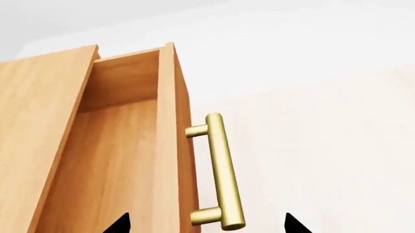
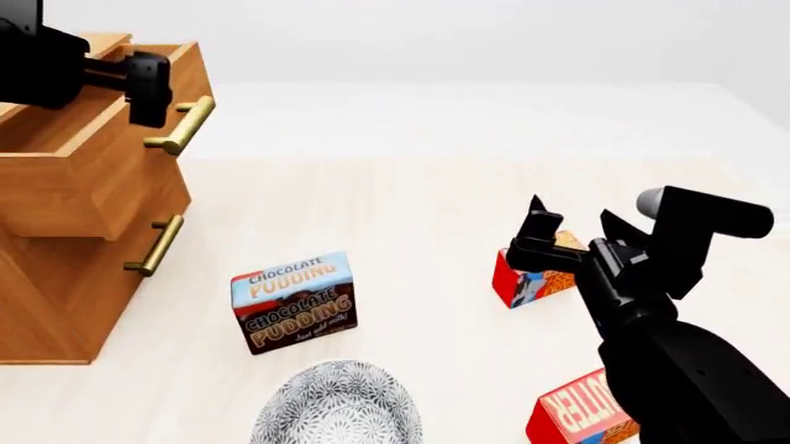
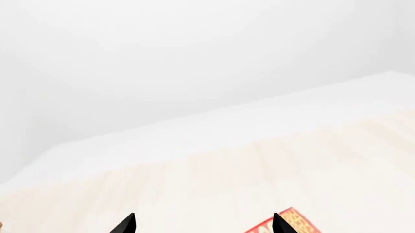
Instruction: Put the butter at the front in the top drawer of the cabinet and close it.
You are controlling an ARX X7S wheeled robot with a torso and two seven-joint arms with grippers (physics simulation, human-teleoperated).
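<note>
From your left wrist camera you look along the top drawer (image 1: 123, 145), which stands pulled out of the cabinet (image 1: 32, 136) with its wooden floor bare, and the brass bar handle (image 1: 220, 170) runs between the two dark fingertips (image 1: 120, 224) at the edge of the picture; they sit wide apart, one on each side of the drawer front, closed on nothing, which suits a hand placed to work that handle. In the head view your left gripper (image 2: 148, 88) hangs at the far left just beside the upper handle (image 2: 185, 125), and the drawer (image 2: 87, 176) juts toward the right over the shut lower drawer front (image 2: 74, 296). Your right gripper (image 2: 571, 227) hovers spread and empty above the farther red box (image 2: 534, 277), which it partly hides. The butter at the front (image 2: 571, 416), judging by the lettering on its red face, is the nearer red box at the near right, largely covered by your right forearm and well apart from the cabinet. A chocolate pudding box (image 2: 294, 301) stands between the cabinet and the red boxes, and a patterned bowl (image 2: 336, 407) sits at the near edge. From your right wrist camera you see mostly pale table (image 3: 227, 184) and wall, two separated fingertips (image 3: 126, 224) holding nothing, and a corner of a red box (image 3: 285, 224) by one tip; which box it is I cannot tell.
</note>
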